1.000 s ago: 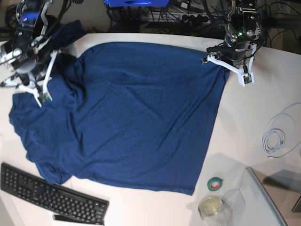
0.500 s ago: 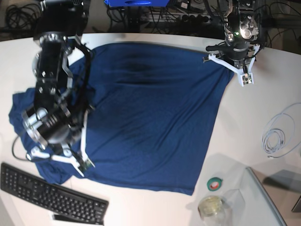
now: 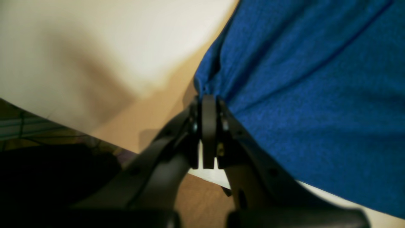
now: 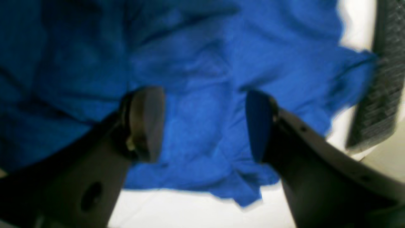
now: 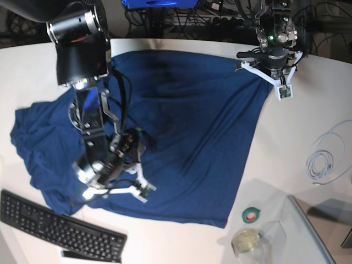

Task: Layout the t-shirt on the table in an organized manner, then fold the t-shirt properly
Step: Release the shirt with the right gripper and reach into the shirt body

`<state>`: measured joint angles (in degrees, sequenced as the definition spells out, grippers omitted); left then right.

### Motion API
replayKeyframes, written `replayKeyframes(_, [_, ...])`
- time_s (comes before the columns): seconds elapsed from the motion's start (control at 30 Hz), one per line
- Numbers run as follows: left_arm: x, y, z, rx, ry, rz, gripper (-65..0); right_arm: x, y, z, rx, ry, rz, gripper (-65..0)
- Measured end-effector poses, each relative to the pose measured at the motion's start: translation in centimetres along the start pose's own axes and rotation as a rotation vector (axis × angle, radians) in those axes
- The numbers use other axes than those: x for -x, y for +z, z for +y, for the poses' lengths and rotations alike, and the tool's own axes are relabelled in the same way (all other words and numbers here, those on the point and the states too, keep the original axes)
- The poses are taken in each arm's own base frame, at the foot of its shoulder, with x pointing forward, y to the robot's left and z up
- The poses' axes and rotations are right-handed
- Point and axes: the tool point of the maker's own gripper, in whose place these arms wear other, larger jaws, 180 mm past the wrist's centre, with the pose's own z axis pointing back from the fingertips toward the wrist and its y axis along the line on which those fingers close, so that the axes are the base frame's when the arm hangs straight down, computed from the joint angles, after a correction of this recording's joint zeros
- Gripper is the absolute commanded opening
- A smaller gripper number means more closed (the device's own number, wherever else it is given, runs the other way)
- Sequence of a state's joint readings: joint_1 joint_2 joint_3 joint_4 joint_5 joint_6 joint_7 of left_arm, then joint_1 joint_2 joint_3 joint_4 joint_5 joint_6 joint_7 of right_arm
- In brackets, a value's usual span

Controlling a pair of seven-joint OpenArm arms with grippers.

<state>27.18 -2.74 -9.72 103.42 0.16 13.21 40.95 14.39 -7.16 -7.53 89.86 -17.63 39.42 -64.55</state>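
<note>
Mostly flat, the shirt [image 5: 176, 132] lies across the middle of the table [image 5: 324, 104], its far corner near the back edge and its near hem close to the keyboard [image 5: 58, 226]. One side, toward the keyboard, is bunched and wrinkled where a sleeve area folds over itself.

As a judgement, the shirt is light, limp cloth: it will drape, drag and crease rather than hold any shape, and it should slide easily on the smooth top. Good places to take hold look like the corners, hem edges and shoulder seams, where a small pinch gathers both layers; a grip in mid-panel would probably only lift a peak and pull new wrinkles.

The left gripper [image 3: 208, 107] has its jaws pressed together on the edge of the shirt at the far corner, just at the table's rim. The right gripper [image 4: 202, 123] has its jaws standing apart with nothing between them, hovering over the crumpled part near the keyboard; blue cloth shows through the gap.

Several things stay unclear. The right arm covers a strip of the shirt in the base view, so the folds beneath it cannot be read. The right wrist view is blurred, and whether its fingertips touch the cloth cannot be told. The collar and the second sleeve are not plainly visible anywhere.
</note>
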Motion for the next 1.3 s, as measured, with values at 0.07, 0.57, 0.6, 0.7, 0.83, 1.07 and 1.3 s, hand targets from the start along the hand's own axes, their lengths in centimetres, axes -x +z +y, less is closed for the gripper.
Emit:
replayKeyframes(0.07, [0.0,0.0,0.1,-0.002,0.000,0.000,-65.0,1.1,1.1,-1.4,0.091,-0.087,-0.041,-24.8])
replayKeyframes(0.57, [0.0,0.0,0.2,-0.004,0.000,-0.001,-65.0,13.4,-5.1,5.9,-0.063,-0.090,0.187,-39.9])
replayKeyframes(0.6, [0.0,0.0,0.2,-0.004,0.000,-0.001,-65.0,13.6,-5.3,6.1,-0.072,-0.098,0.192,-46.1])
replayKeyframes(0.7, [-0.1,0.0,0.3,-0.007,0.001,-0.001,-65.0,13.3,-5.5,5.7,-0.072,-0.125,0.176,-57.5])
replayKeyframes(0.83, [0.0,0.0,0.3,-0.007,0.002,-0.001,-65.0,13.6,-5.3,5.2,-0.060,-0.118,0.185,-58.1])
replayKeyframes(1.07, [-0.1,0.0,0.3,-0.008,0.001,-0.002,-65.0,12.6,-4.3,4.6,-0.043,-0.113,0.197,-49.2])
replayKeyframes(1.3, [-0.1,-0.1,0.4,-0.011,0.003,-0.002,-65.0,12.0,-4.3,4.2,-0.038,-0.115,0.181,-58.8])
